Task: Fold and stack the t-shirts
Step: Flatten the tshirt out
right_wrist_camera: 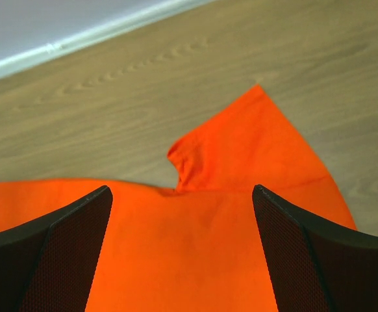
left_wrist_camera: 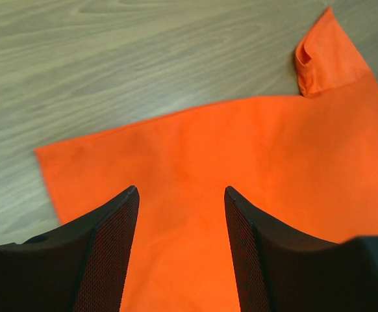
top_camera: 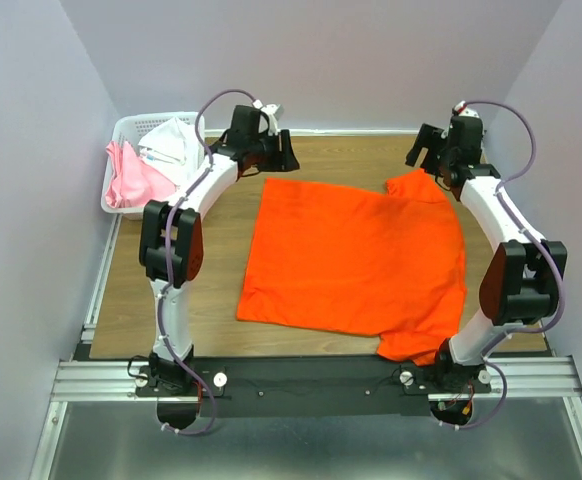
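The bright orange t-shirt point(top_camera: 356, 260) lies spread flat on the wooden table, one sleeve point(top_camera: 416, 186) at the far right, another at the near edge. My left gripper point(top_camera: 276, 152) hovers open and empty above the shirt's far left corner; the shirt fills its wrist view point(left_wrist_camera: 254, 156). My right gripper point(top_camera: 433, 150) hovers open and empty above the far right sleeve, which shows in its wrist view point(right_wrist_camera: 241, 149). A pale pink t-shirt point(top_camera: 131, 180) and a white t-shirt point(top_camera: 171, 145) lie crumpled in the basket.
The white lattice basket point(top_camera: 141, 125) stands at the far left corner of the wooden table point(top_camera: 211, 290). Walls close in on the left, back and right. A metal rail point(top_camera: 311, 378) runs along the near edge.
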